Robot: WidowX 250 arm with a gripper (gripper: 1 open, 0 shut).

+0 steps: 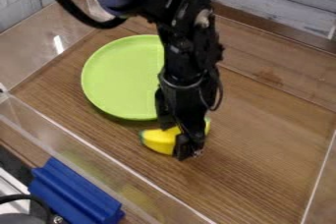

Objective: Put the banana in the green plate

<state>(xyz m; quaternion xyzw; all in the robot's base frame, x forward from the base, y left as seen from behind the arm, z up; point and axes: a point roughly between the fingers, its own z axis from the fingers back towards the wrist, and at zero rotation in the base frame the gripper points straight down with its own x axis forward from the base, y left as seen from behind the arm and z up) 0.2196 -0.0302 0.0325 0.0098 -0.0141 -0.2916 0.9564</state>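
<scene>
End effector (186,141) spread wide, straddling banana (161,139) on desk (262,120), just off green plate (125,76) near-right rim. Grasp step; next: clench, lift, carry over plate.

From my seat the end effector (186,141) sits right over the banana (160,139), so I only get its left end and right tip and can't tell whether the fingers are touching it or just straddling it. The arm also covers the right edge of the green plate (118,76), and its upper part runs out of the top of the shot. Down at the bottom left a blue thing (73,196) is cut off by the frame, and I honestly can't make out what it is.
</scene>
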